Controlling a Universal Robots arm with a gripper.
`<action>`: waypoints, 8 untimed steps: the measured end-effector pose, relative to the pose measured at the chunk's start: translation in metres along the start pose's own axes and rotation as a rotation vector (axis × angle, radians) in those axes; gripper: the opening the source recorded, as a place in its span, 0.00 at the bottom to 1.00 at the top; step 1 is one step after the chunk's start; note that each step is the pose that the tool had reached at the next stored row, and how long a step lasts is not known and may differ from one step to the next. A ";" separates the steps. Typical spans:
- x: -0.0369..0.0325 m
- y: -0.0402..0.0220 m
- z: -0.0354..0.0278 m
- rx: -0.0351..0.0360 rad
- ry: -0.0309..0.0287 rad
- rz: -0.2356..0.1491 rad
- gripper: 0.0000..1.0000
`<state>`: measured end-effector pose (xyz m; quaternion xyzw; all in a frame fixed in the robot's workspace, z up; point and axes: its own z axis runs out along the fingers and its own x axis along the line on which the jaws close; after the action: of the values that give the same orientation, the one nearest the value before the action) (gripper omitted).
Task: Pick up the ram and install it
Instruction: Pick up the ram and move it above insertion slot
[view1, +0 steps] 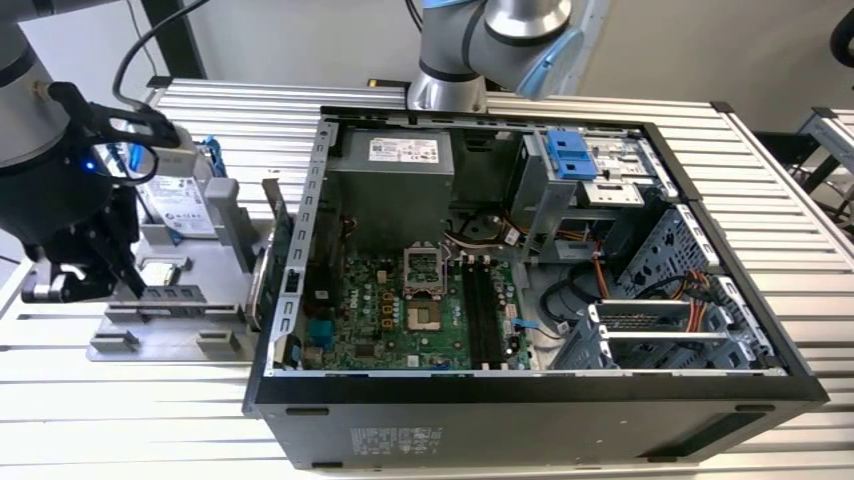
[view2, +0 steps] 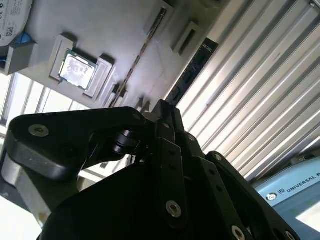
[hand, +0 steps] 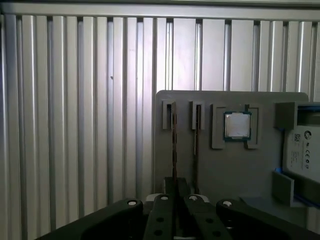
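The ram (hand: 173, 145) is a thin dark stick seen edge-on over the grey holder tray (hand: 235, 170). One end of it runs in between the fingers of my gripper (hand: 175, 187), which looks shut on it. In the second wrist view the ram (view2: 192, 70) shows its dark face, reaching out from the gripper (view2: 162, 107) past the tray's edge. In the exterior view the gripper (view1: 134, 288) stands over the tray (view1: 160, 335) at that view's left, at the ram (view1: 171, 292). The black motherboard slots (view1: 483, 315) lie inside the open computer case (view1: 534, 390).
A second stick (hand: 196, 140) stands in the neighbouring slot of the tray. A square silver processor (hand: 236, 125) and a hard drive in a blue frame (hand: 302, 150) also sit on the tray. The ribbed metal table (hand: 75, 125) surrounds it.
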<state>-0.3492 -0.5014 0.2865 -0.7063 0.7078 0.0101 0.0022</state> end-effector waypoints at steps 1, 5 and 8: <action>0.0000 0.0000 -0.0007 0.0000 0.0000 0.000 0.00; -0.0001 0.0000 -0.0034 0.0003 0.0000 0.000 0.00; -0.0001 0.0001 -0.0061 0.0004 0.0000 0.000 0.00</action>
<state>-0.3492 -0.5014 0.2926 -0.7063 0.7078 0.0099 0.0023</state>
